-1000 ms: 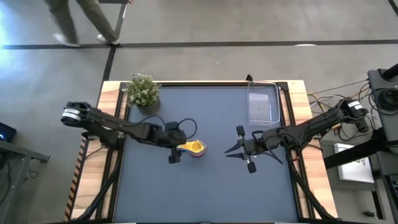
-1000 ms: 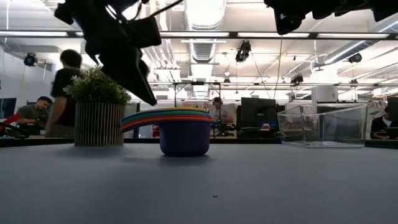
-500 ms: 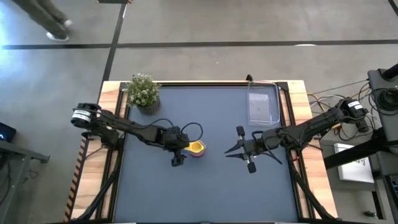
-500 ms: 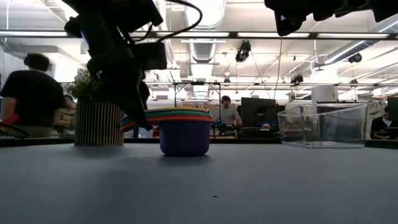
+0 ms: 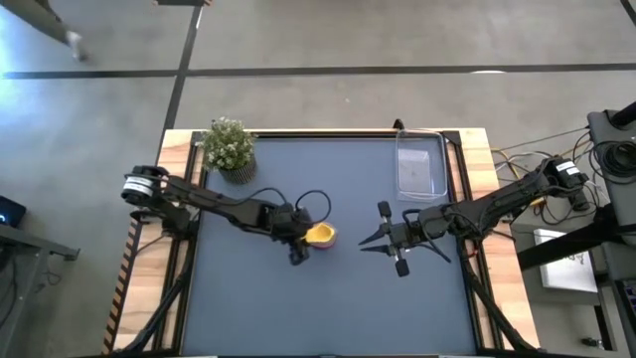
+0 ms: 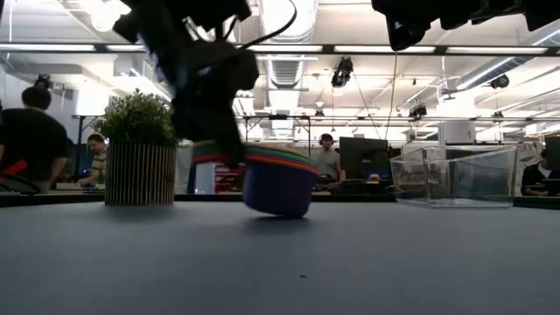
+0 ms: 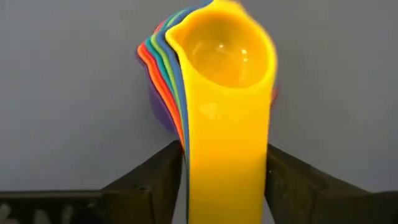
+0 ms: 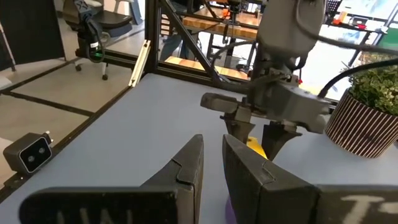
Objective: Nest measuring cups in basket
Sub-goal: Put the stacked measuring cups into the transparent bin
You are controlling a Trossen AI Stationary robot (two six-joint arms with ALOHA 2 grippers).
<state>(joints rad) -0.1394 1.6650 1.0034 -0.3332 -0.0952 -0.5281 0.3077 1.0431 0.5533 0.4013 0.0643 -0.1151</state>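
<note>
While the left gripper (image 7: 225,180) has its two fingers closed on the fanned handles of the measuring cups (image 5: 318,236), you should think about how this stack behaves. The cups sit one inside another near the middle of the table (image 5: 348,308), the yellow one on top and the blue or purple one at the bottom. In the low view the stack (image 6: 278,179) is tilted, its side away from the gripper nearly touching the surface.

To my judgement these cups are light, stiff and smooth plastic. They will not bend or break easily, but they can slip against each other, and a tilted stack may shed its lower cups if only the upper handles are held. You would do well to grip across all the handles together, close to the bowls, and keep the stack level when you carry it.

The basket (image 5: 421,165) stands well apart, at the far right corner of the table, and no cup is visible in it. Being clear and light, it may slide when something pushes its wall, so lower the stack from above.

The right gripper (image 5: 369,239) waits between the stack and the basket, its fingers nearly closed and holding nothing. The potted plant (image 5: 230,146) stands at the far left.
</note>
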